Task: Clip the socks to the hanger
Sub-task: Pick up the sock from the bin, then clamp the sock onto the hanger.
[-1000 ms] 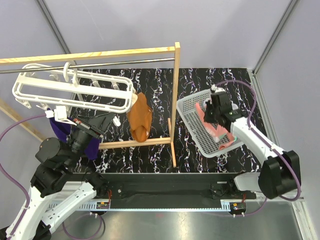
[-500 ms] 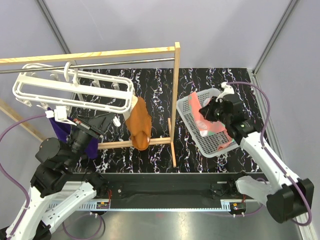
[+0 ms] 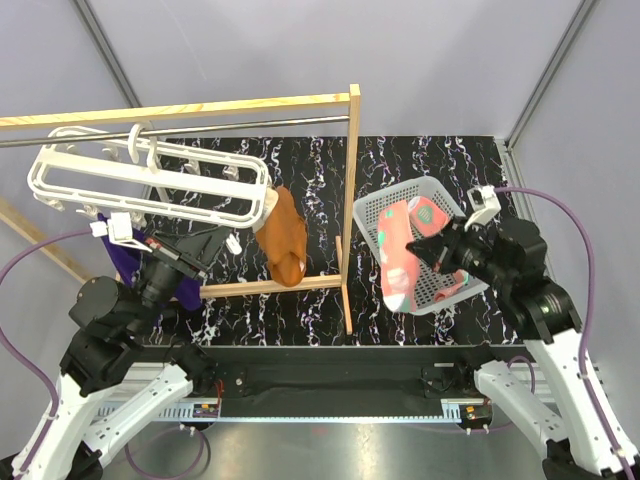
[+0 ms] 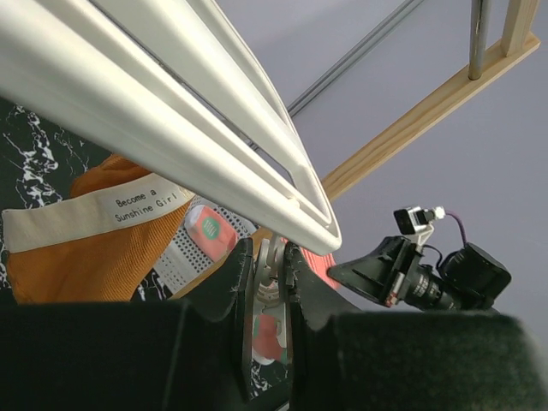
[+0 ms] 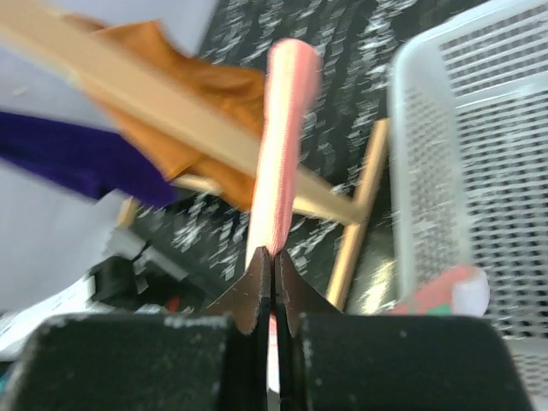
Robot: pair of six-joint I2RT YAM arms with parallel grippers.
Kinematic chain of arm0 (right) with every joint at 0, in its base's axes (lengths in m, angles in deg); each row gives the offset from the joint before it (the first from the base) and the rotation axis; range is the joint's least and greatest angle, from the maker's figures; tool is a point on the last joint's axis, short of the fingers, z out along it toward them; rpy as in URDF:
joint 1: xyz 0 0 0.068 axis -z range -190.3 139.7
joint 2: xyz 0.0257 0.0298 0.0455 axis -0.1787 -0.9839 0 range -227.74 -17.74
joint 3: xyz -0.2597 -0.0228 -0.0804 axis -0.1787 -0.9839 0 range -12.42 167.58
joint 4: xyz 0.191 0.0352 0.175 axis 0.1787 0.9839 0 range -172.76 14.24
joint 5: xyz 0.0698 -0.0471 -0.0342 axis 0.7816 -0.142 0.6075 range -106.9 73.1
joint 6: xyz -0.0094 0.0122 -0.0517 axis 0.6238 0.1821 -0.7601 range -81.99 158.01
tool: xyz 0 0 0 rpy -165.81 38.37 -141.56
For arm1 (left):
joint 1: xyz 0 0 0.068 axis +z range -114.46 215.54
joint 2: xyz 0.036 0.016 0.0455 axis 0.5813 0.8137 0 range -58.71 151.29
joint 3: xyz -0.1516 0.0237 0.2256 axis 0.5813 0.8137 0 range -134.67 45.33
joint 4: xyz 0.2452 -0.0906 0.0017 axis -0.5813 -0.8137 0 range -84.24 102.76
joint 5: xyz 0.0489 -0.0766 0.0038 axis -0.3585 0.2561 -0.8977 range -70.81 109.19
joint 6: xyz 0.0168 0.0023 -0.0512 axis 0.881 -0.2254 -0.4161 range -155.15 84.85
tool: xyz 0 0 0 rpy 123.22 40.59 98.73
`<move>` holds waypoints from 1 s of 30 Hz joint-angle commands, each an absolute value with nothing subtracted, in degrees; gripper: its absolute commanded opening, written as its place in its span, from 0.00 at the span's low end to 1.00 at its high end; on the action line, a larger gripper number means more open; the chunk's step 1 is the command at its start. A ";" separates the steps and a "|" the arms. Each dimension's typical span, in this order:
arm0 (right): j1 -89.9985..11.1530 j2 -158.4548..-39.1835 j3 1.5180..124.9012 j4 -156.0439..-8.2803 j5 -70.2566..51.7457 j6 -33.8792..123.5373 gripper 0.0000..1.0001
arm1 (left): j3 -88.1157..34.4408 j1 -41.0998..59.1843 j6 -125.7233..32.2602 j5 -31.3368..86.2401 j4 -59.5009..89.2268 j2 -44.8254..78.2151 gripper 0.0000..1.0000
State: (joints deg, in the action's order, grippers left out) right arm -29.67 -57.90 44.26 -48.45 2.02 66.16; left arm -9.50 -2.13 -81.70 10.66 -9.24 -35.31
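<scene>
While left jaws nip a clip (image 4: 271,264) — right jaws clamp sock (image 3: 394,268).

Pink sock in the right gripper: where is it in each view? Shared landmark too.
Top external: pink sock hangs right of centre from the right gripper, at the left edge of the basket.
Left wrist: pink sock lower centre, mostly hidden under the hanger bar.
Right wrist: pink sock centre, vertical strip above the fingertips.
Shared landmark: orange sock, in all three.

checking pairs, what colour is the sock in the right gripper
Coral pink sock with green and white patches; clearest in the top view.
</scene>
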 commanded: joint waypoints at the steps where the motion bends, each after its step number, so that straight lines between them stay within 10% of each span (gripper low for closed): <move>1: -29.54 -55.01 48.57 -42.60 14.64 69.39 0.00 | -10.13 -1.99 -82.61 13.21 -12.47 -35.42 0.00; 19: -30.16 -49.73 38.82 -57.07 54.73 87.92 0.00 | -9.16 -2.07 -83.14 18.48 -10.18 -35.24 0.00; 24: -36.64 -54.10 38.72 -63.34 50.45 91.55 0.00 | -7.14 -2.08 -84.98 21.30 -6.14 -35.77 0.00; 30: -68.54 -65.09 46.63 -60.61 24.35 83.55 0.00 | -6.96 -1.99 -85.86 21.39 -6.13 -35.86 0.00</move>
